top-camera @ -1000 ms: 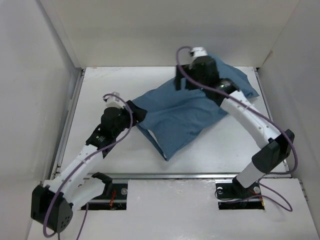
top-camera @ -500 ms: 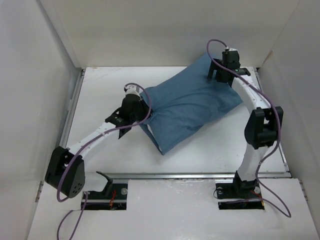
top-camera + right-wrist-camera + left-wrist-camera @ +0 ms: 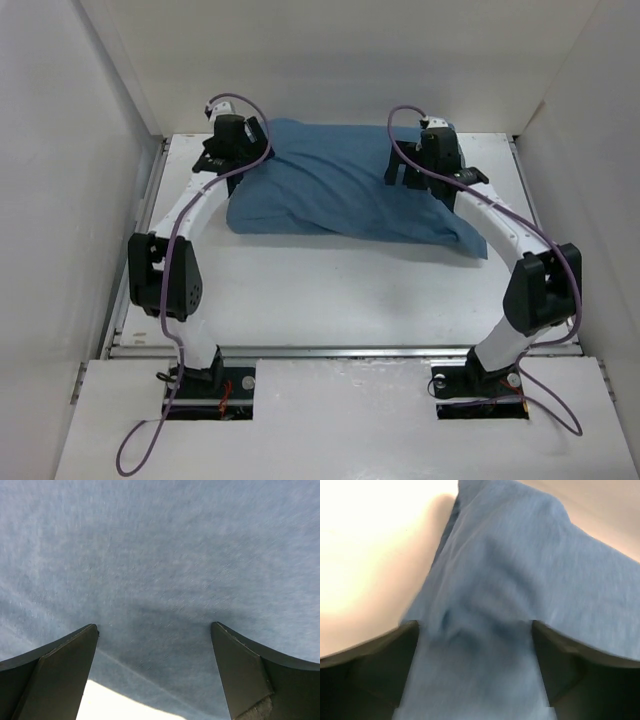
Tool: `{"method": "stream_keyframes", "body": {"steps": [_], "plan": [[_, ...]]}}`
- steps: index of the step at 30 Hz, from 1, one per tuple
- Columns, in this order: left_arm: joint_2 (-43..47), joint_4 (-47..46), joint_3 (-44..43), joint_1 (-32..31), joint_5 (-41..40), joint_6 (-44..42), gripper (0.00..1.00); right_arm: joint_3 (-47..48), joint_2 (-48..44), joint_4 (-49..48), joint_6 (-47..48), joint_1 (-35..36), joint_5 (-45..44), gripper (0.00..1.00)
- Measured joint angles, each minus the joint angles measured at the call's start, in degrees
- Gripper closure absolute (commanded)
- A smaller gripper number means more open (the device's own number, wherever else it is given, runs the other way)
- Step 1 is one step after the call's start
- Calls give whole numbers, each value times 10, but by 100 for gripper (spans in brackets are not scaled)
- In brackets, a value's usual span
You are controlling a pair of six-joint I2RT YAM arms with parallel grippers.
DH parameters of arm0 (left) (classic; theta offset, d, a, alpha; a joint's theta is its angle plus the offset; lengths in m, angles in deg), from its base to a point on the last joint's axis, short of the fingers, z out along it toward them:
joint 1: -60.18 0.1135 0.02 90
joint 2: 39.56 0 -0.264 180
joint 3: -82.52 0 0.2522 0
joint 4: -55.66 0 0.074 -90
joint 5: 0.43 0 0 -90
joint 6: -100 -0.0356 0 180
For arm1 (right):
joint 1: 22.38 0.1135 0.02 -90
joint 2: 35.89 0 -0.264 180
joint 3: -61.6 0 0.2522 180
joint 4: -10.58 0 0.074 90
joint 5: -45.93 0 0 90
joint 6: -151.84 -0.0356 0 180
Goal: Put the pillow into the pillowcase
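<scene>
**Top view.** One slate-blue pillowcase (image 3: 340, 190) lies plump across the far half of the counter (image 3: 330, 285), running from about 10 o'clock to 3 o'clock. No bare pillow shows in any view, so the pillow is judged to be wholly inside. The left pincer (image 3: 232, 158) sits at the case's 10 o'clock corner. The right pincer (image 3: 420, 168) rests over its upper side near 1 o'clock.

**Wrist views.** Both pincers stand released, jaws spread wide. Blue cloth fills the gap of the left pincer (image 3: 475, 627) and lies beneath the right pincer (image 3: 155, 630), and neither is seen to pinch it.

**Hazards.** A fold lying between spread jaws could snag as an arm lifts away. That would drag the case askew or pull the pillow back towards the mouth. Which end holds the mouth cannot be told. The 4 o'clock corner looks flat, so the filling may be uneven.

**Count.** One pillowcase, one pillow (hidden), one counter, two arms, two pincers.
</scene>
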Motion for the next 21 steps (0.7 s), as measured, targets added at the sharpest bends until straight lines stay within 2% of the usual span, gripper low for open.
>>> {"method": "stream_keyframes", "body": {"steps": [3,11,14,19,21], "plan": [[52,1,45,12,8,1,0,12,0,9,-11,-1,-29,0],[268,-15,251,50,14,17,0,23,0,45,-26,-10,-77,0],[284,-26,299,49,30,21,0,33,-1,46,-30,-11,-85,0],[254,-40,361,49,64,28,0,38,-2,47,-33,-15,-87,0],[235,-42,371,48,67,33,6,40,-2,50,-34,-15,-87,0]]}}
